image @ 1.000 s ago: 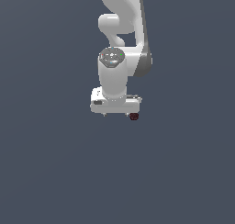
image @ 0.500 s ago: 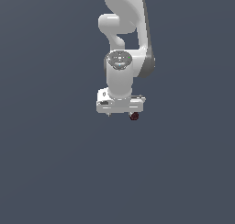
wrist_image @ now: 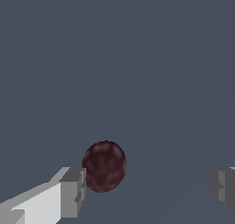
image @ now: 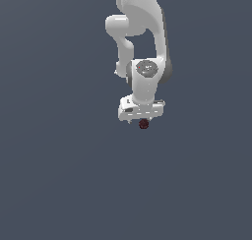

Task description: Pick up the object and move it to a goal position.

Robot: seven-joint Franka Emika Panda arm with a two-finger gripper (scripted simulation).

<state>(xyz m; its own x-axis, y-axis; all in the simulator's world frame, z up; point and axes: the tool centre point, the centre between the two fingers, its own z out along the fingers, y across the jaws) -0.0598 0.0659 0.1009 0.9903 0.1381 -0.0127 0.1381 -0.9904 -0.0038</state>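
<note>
The object (image: 143, 124) is a tiny dark red, bumpy lump with darker speckles. In the exterior view it peeks out just under the white hand of the arm. My gripper (image: 141, 120) hovers right over it. In the wrist view the object (wrist_image: 104, 166) lies between my two grey fingertips, close beside one fingertip (wrist_image: 73, 191) and far from the other (wrist_image: 223, 187). The gripper (wrist_image: 148, 190) is open, with a wide gap across, and nothing is held.
A plain dark grey-blue surface (image: 59, 175) fills both views. The white arm (image: 142, 32) rises from the hand toward the top of the exterior view.
The hand has shifted toward the exterior view's right and come over the object, which now sits under its middle instead of off its corner. The object itself has not moved.
</note>
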